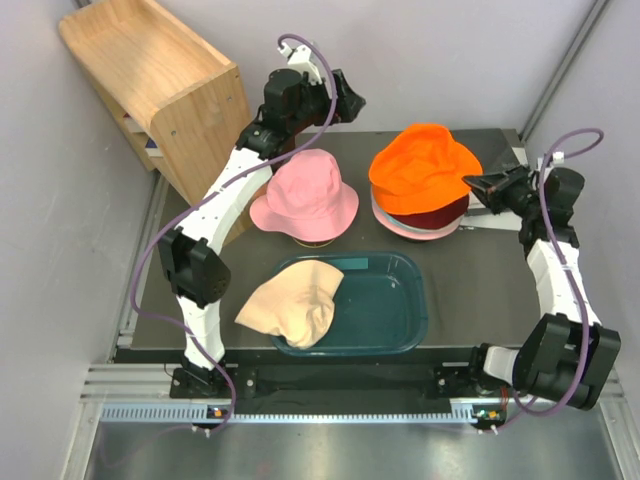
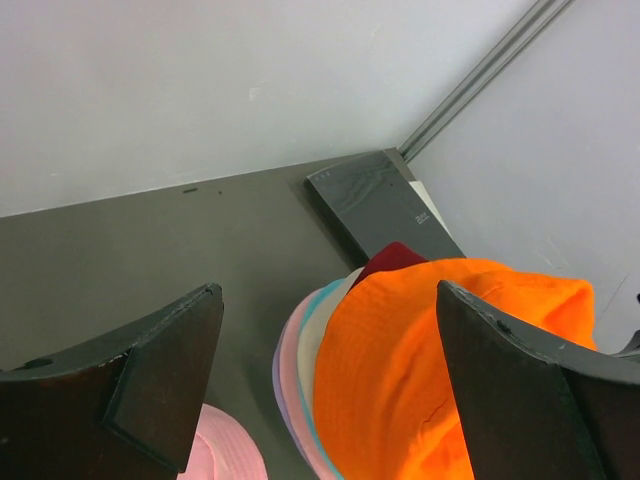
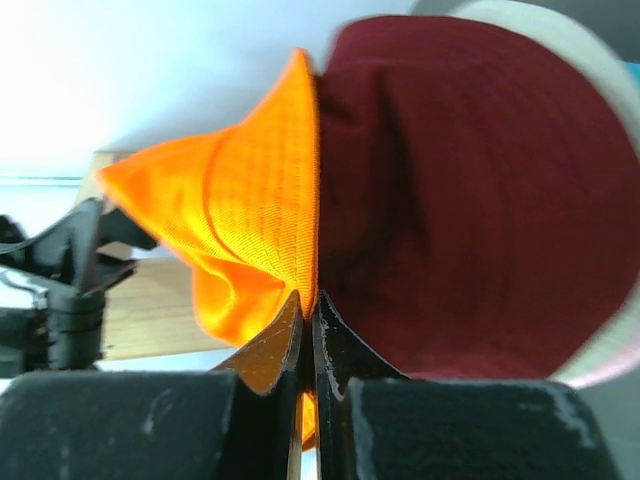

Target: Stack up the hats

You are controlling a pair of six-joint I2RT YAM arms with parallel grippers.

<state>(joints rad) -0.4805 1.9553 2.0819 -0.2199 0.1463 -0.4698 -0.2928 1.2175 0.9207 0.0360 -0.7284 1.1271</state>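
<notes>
Pinching orange hat (image 1: 425, 165) by its right brim with right pincer (image 3: 308, 300); hovering left pincer (image 2: 328, 295) released, empty, just far of pink hat (image 1: 303, 195), nearer it than right.

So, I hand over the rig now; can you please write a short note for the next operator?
Left gripper: open, empty, over the far side of the table.
Right gripper: shut on the orange hat's brim.
Done, at right: orange hat on top of the maroon hat, pale brims below.
To do: pink hat mid-table, peach hat draped over the tub's rim.
</notes>
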